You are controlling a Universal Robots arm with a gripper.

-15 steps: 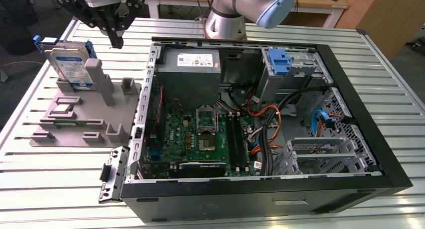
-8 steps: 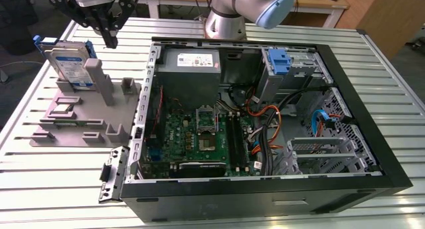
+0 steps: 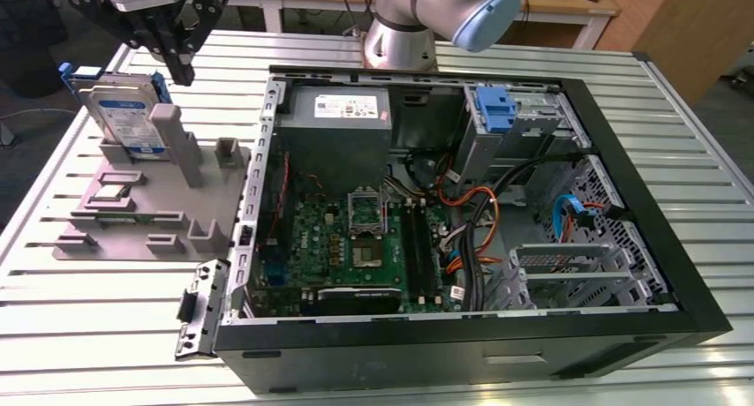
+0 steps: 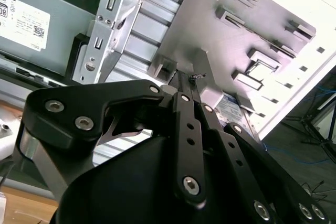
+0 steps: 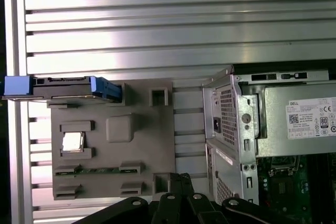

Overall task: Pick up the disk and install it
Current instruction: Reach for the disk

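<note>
While I'm hovering the fingers (image 3: 180, 68), pinched closed on nothing, near the disk (image 3: 118, 113) standing upright in its grey holder (image 3: 141, 207) on the bench (image 3: 94, 335), I'm worrying about them clipping its blue rail (image 3: 80, 73).

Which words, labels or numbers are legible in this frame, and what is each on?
White sticker on the power supply: printed lines and code marks, too small to read.
Label on the disk: white with a blue band, print too small to read.
Motherboard: no legible marking.
Nothing here can be quoted with confidence.
</note>
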